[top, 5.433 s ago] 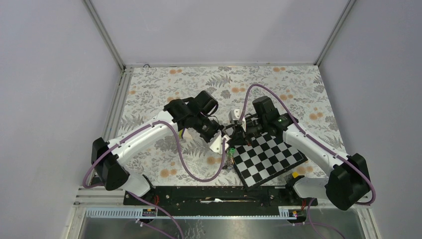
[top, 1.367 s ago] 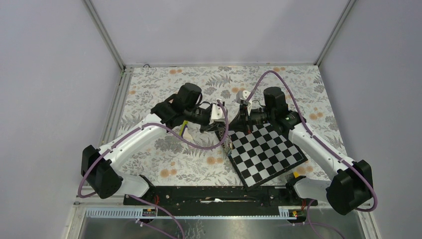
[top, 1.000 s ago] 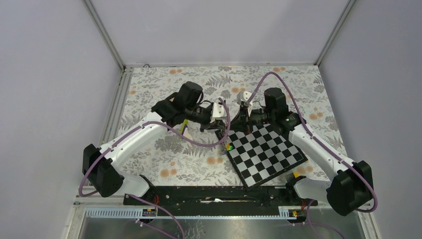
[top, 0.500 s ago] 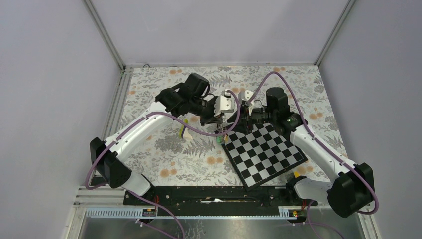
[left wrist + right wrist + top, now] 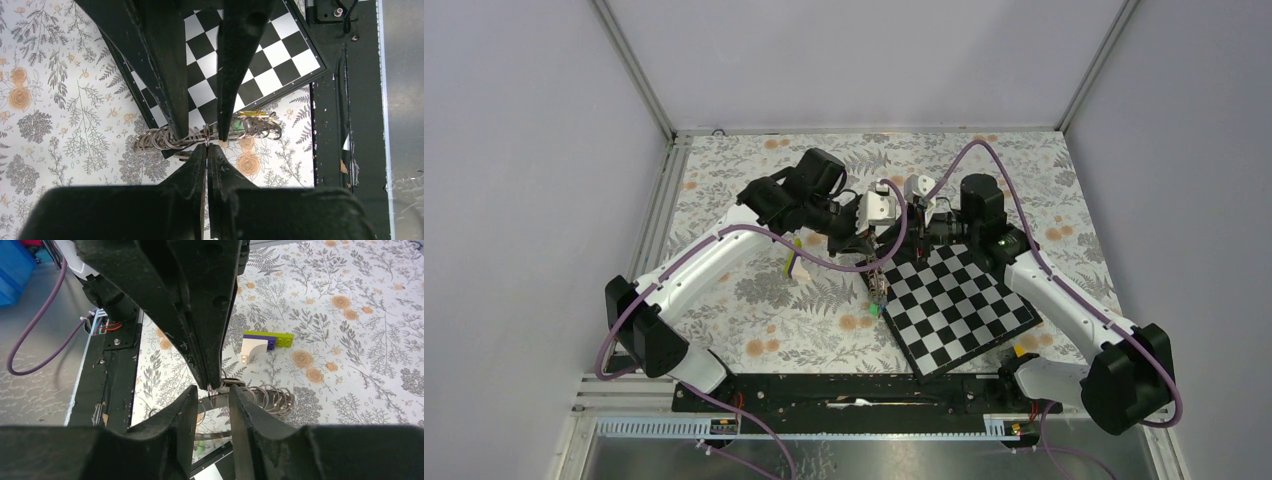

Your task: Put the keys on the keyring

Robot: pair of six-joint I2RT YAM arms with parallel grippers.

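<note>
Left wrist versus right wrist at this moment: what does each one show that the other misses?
Only the left wrist view: the chessboard laid out plainly, and yellow and green heads of keys among the coils.
Only the right wrist view: the lime-and-white wedge, a blue bin and a purple cable.
Both: the keyring, the left gripper shut on it, the right gripper with jaws apart around it, and the floral cloth.

No readable text, label or number anywhere.
</note>
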